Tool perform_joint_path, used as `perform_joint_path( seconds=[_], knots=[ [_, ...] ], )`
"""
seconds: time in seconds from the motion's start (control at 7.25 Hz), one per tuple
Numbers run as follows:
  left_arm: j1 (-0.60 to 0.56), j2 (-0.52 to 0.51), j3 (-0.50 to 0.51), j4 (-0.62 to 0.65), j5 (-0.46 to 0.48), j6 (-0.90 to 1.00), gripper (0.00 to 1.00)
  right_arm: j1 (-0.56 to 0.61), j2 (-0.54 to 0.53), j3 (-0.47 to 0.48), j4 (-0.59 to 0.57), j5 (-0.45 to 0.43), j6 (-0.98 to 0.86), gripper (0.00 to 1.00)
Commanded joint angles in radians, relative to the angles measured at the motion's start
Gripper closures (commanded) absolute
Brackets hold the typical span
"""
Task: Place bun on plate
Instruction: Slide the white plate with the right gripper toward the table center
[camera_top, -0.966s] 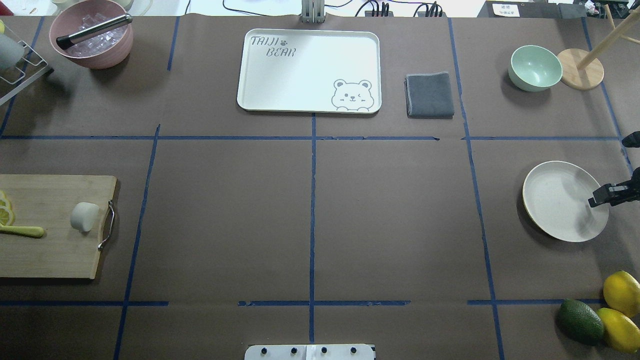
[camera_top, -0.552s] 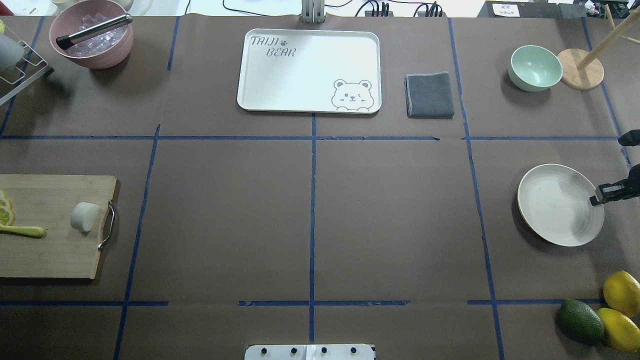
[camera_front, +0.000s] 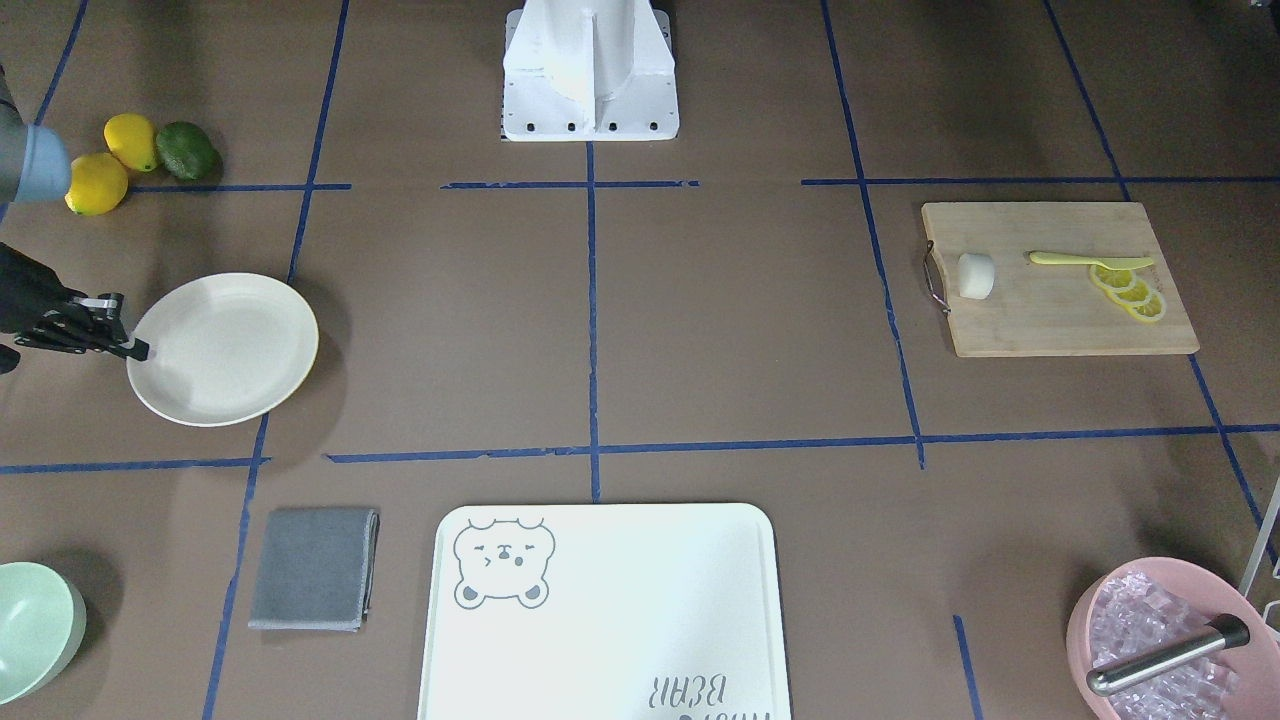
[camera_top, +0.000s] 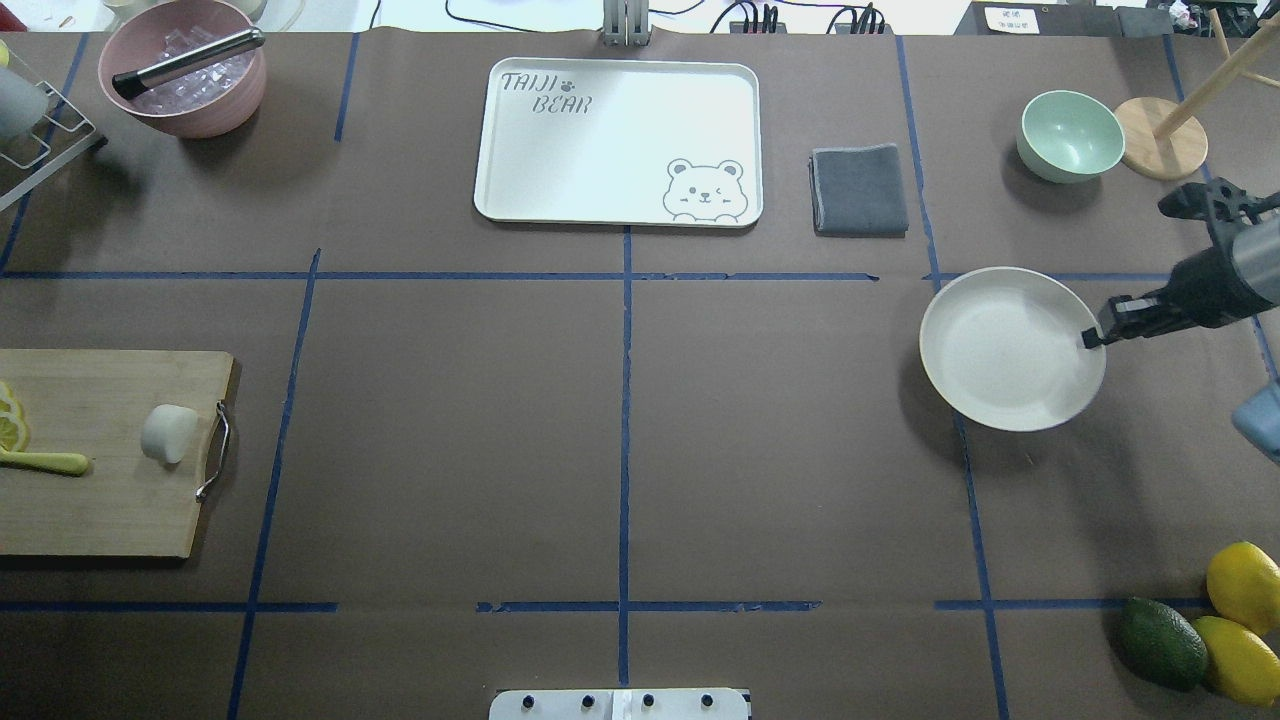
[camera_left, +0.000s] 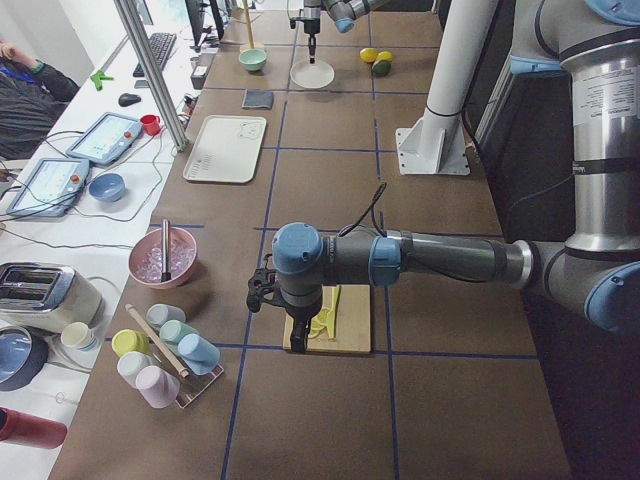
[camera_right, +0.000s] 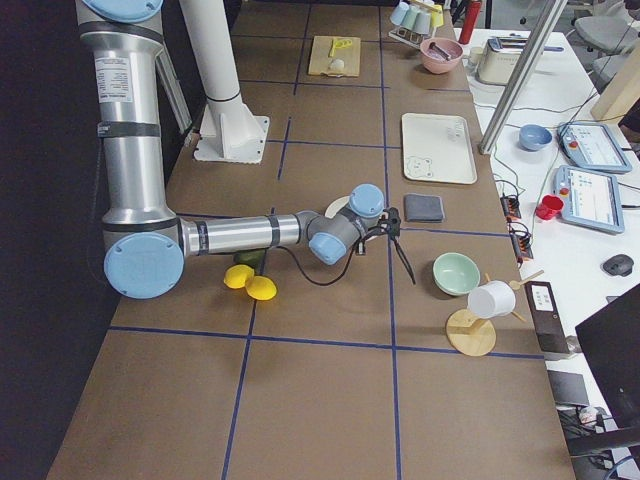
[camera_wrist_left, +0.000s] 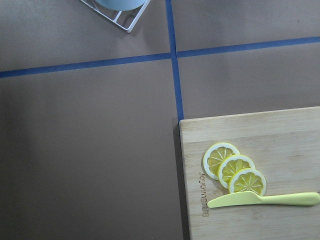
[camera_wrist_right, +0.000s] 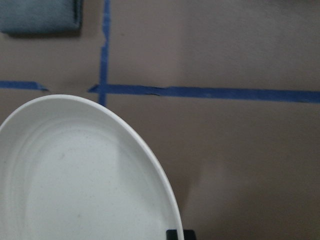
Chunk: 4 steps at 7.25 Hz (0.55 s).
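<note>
Pinching the rim of the round cream-white plate (camera_top: 1005, 350) with my right hand (camera_top: 1092, 338), clamped tight on its edge, over the right side of the brown bench (camera_top: 780, 420). The small white bun (camera_top: 168, 432) lies on the wooden cutting board (camera_top: 100, 500), far to the left. My left hand (camera_left: 296, 338) hangs above that board; how open it is, I cannot tell.

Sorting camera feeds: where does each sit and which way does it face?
Front-facing: across table, facing base; right end effector at plate.
Overhead: behind base, looking down; shares that plate.
Left: table's end; left arm near.
Right: opposite end; right arm near.
Left wrist: down on lemon slices.
Right wrist: down on plate rim, fingertip visible.
</note>
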<state>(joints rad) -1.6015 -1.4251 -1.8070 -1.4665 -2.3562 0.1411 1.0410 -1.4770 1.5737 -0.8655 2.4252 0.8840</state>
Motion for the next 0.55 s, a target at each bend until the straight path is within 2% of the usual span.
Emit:
perform_joint_path(
  seconds=[0.0,0.14,0.41],
  knots=[
    [0.0,0.0,0.0,0.0,0.0,0.0,0.0,-0.094,0.159,0.012,0.0,-0.009,0.238,1.0],
    [0.0,0.0,0.0,0.0,0.0,0.0,0.0,-0.183,0.255,0.005,-0.003,-0.097,0.35,1.0],
    [0.0,-0.003,0.0,0.0,-0.002,0.0,0.0,-0.364,0.377,-0.003,-0.018,-0.312,0.527,1.0]
  ],
)
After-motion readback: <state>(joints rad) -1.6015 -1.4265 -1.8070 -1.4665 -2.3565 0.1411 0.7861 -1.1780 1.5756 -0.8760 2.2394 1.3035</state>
